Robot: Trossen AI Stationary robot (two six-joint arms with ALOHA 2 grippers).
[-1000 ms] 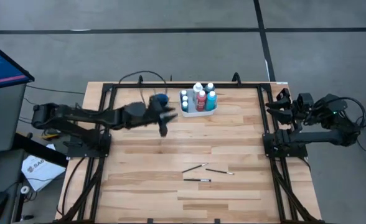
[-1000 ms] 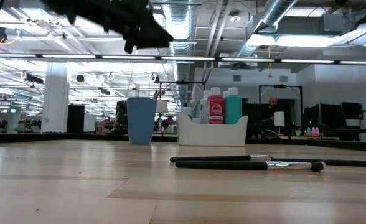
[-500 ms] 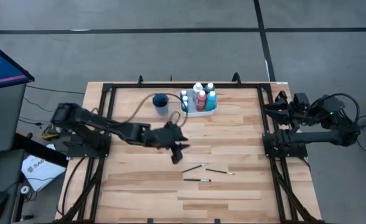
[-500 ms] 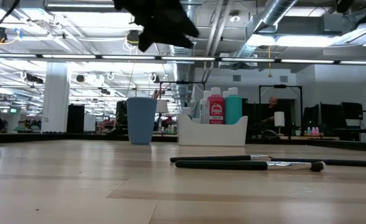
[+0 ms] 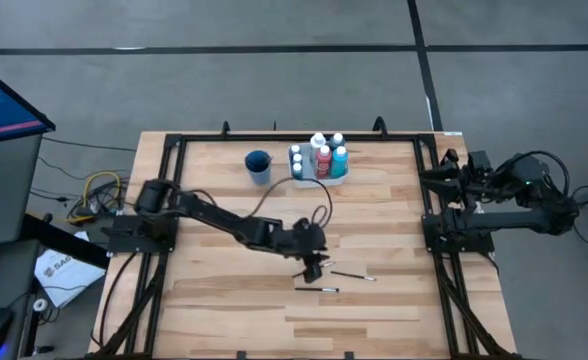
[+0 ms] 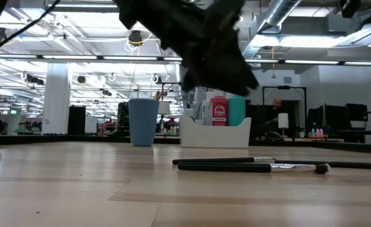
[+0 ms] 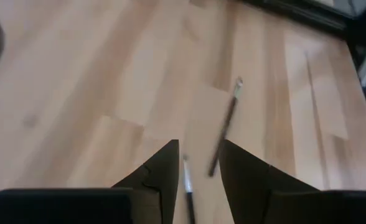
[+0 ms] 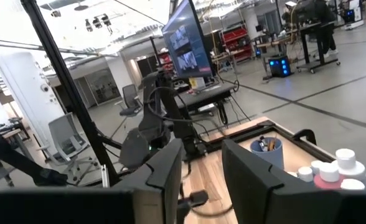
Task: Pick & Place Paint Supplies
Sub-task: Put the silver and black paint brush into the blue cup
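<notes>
The left gripper (image 5: pixel 312 268) has swung from the blue cup (image 5: pixel 258 163) across the table and now hangs over the loose brushes (image 5: pixel 340 275), fingers (image 7: pixel 164 168) parted and empty; one thin dark brush (image 7: pixel 225 124) lies just ahead. A pick seems to come next. The right gripper (image 5: pixel 436 172) waits at the table's right edge, parted, holding nothing.

wooden table (image 5: pixel 224 300) carries blue cup (image 5: pixel 258 165), white tray (image 5: pixel 319 181) (bottles inside), three loose paintbrushes (image 5: pixel 317 289).
</notes>
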